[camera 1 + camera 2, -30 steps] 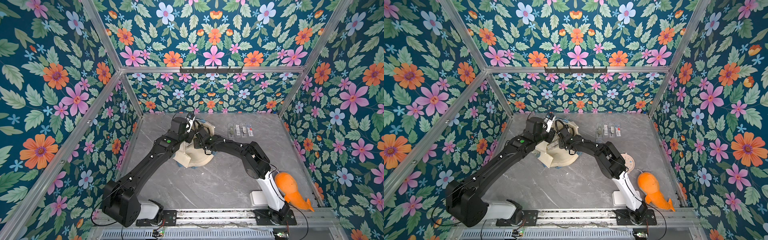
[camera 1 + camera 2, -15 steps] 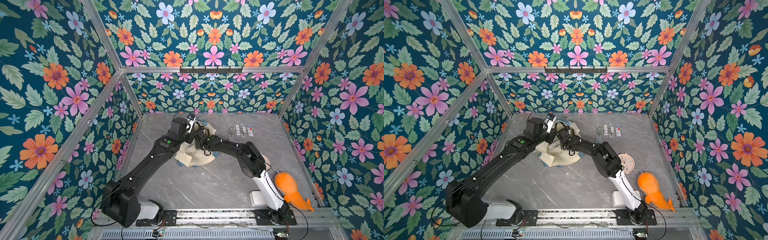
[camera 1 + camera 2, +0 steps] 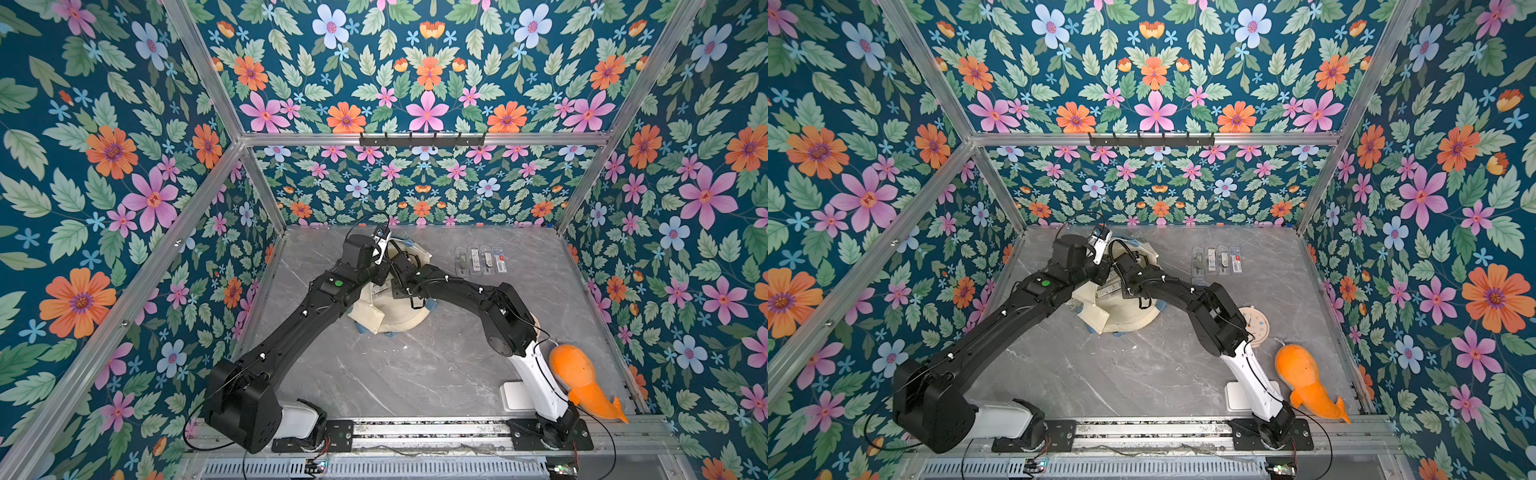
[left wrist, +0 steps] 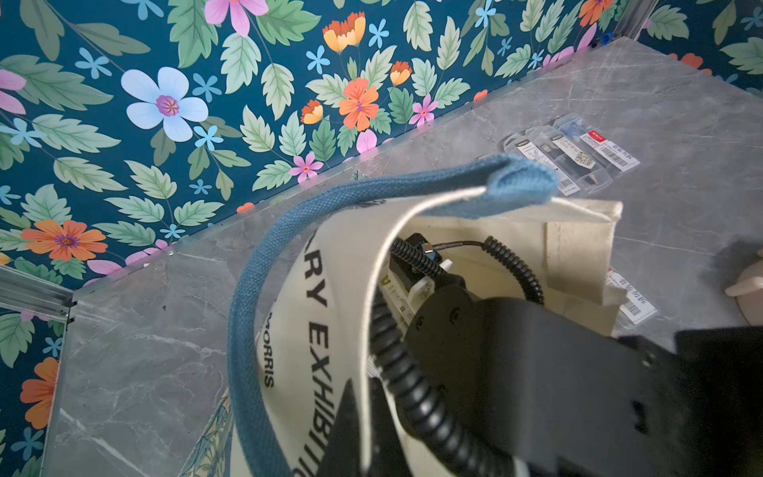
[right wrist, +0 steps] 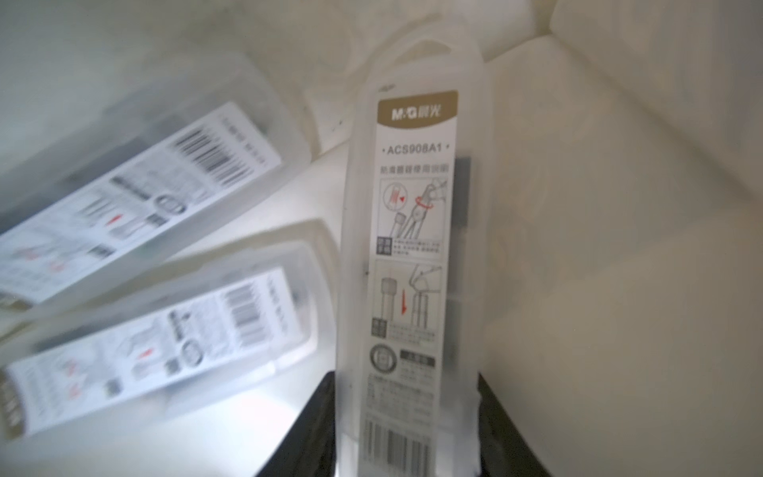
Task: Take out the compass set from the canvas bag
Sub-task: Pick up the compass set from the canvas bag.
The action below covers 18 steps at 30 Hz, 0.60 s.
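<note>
— Frosted plastic, right at the right gripper [image 5: 404, 378]: is that the compass set [image 5: 413, 247]?

— Yes. Its near end sits between the jaws, one dark jaw against each long edge. The jaws stand part-way closed, at about the width of the case, and I judge that they grip it.

— Which way does it lie?

— Its long axis runs straight away from the gripper, label facing the wrist camera, hanger tab at the far end. It is deep inside the canvas bag [image 5: 619, 206]. The coming move should be a pull back along that axis, out through the mouth.

— Is anything in the way?

— Two more cases [image 5: 136, 194] lie beside it in the bag, slanted, neither between the jaws. They are blurred, so I cannot tell whether they touch it.

— And the other arm?

— The left gripper [image 4: 363, 429] is closed on the bag's cream rim, beside the blue handle [image 4: 247, 309]. It holds the rim up so the mouth gapes. The right arm goes in through that mouth, so the right is the one at the case.

— Where is the bag on the table [image 3: 415, 374]?

— In both top views it lies on the far half, somewhat toward the left edge. Farther on, near the far edge toward the right corner, a row of like cases [image 3: 482, 259] lies flat, apart from the bag.
</note>
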Available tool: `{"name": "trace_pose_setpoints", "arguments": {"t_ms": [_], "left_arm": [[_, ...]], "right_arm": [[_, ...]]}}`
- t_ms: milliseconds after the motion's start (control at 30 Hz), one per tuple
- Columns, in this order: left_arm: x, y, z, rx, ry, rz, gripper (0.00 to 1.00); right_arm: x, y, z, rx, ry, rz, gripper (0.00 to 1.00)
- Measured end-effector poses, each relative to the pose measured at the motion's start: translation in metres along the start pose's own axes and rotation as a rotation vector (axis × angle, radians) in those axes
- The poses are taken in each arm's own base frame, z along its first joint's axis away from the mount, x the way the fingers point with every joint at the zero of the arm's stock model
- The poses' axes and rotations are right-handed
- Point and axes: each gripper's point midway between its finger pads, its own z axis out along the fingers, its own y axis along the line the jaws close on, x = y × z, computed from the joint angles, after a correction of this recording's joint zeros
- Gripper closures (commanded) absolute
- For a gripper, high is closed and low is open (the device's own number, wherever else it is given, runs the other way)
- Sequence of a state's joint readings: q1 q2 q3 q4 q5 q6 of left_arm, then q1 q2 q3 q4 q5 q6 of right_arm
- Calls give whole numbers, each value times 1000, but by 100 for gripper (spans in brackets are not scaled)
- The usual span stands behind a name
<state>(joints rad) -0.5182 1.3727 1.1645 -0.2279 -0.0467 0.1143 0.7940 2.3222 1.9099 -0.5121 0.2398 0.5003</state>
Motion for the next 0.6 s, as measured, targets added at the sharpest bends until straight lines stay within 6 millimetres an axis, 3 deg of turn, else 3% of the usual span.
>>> {"name": "trace_pose_setpoints", "arguments": {"t_ms": [233,467,600], "left_arm": [[0,5,3,-30,-1,-1,100],[0,0,2,-2,0,5,100],[3,4,5,-22,13,1,100]], "right_arm": [[1,7,-34,-40,11,-31,65],[26,-5,-57,-49,74,-59,66],[34,14,-91,-127,58,-85,66]]}}
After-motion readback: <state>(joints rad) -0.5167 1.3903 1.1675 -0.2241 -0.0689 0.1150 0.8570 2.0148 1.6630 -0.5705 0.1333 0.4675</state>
